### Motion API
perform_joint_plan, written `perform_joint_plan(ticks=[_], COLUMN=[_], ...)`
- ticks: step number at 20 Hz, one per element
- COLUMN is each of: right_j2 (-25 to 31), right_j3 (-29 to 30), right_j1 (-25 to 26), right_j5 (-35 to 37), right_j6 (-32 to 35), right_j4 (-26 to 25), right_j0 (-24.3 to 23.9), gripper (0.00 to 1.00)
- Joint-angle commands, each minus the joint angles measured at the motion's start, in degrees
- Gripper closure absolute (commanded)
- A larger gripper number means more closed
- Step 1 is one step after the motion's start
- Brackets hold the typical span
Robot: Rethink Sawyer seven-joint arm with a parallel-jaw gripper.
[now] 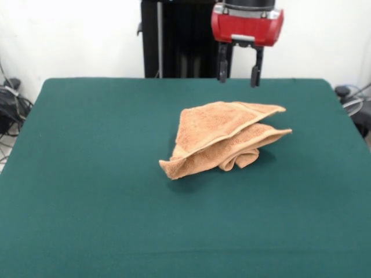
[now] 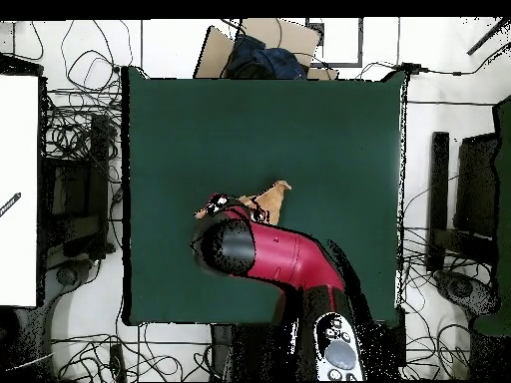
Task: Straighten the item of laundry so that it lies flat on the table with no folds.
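The towel (image 1: 223,139) lies crumpled a little right of the table's (image 1: 87,174) middle in the front view, folded over itself in layers: a triangular flap on top, a second layer sticking out to the right beneath it, and a rolled fold along its near edge. From overhead, the arm (image 2: 284,254) covers most of it, leaving only a tan corner in sight. The green cloth around it carries nothing else. Off the table, cables (image 2: 75,130) tangle on the floor at the sides, and a cardboard box (image 2: 261,45) sits past one edge. The gripper (image 1: 238,74) hangs high above the towel, its two fingers (image 1: 222,68) spread apart, empty, touching nothing.
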Motion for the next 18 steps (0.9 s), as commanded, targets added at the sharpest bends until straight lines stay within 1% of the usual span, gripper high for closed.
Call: perform_joint_plan(ticks=[1,13,16,18], right_j2=[4.30,5.21,5.48,3.77], right_j3=[0.05,-0.71,-1.70,-2.76], right_j1=[2.87,3.92,5.28,6.38], right_j5=[2.76,2.71,2.49,2.20], right_j6=[1.46,1.28,0.68,1.36], right_j4=[-4.02,-4.94,-5.44,-6.11], right_j0=[0.48,-0.78,-1.29,0.23], gripper=[0.00,0.00,0.00,0.00])
